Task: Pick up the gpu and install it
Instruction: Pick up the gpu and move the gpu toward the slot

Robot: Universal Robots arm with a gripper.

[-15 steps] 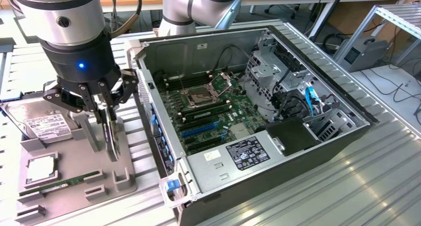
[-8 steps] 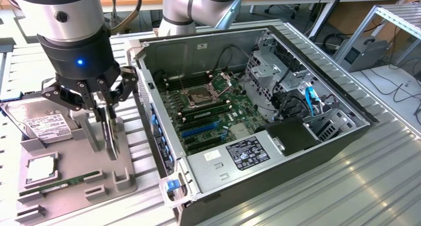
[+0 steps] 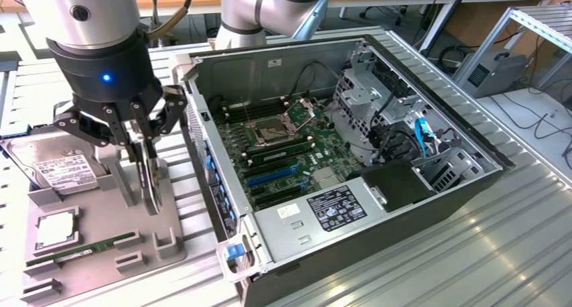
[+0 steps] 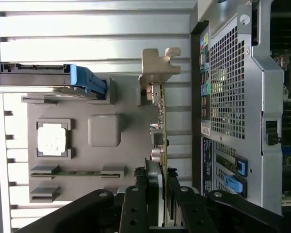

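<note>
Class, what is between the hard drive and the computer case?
In the exterior view, the graphics card hangs on edge above the grey tray, between the hard drive and the computer case, with the tool closed on its top.

- Gripper [image 4: 156, 176]: two dark fingers closed against opposite faces of the gpu [image 4: 158, 116], which is seen edge-on.
- Bracket [image 4: 157, 60]: pale metal end piece of the card, at the end farthest from the fingers.
- Grey tray [image 4: 131, 155]: lies beneath the card on the ribbed metal tabletop [image 4: 87, 34].
- Tray contents: hard drive [image 4: 39, 80] with a blue edge, square processor chip [image 4: 52, 139], thin RAM stick [image 4: 77, 173].
- Computer case [image 4: 228, 82]: perforated metal panel just beside the tray.
</note>
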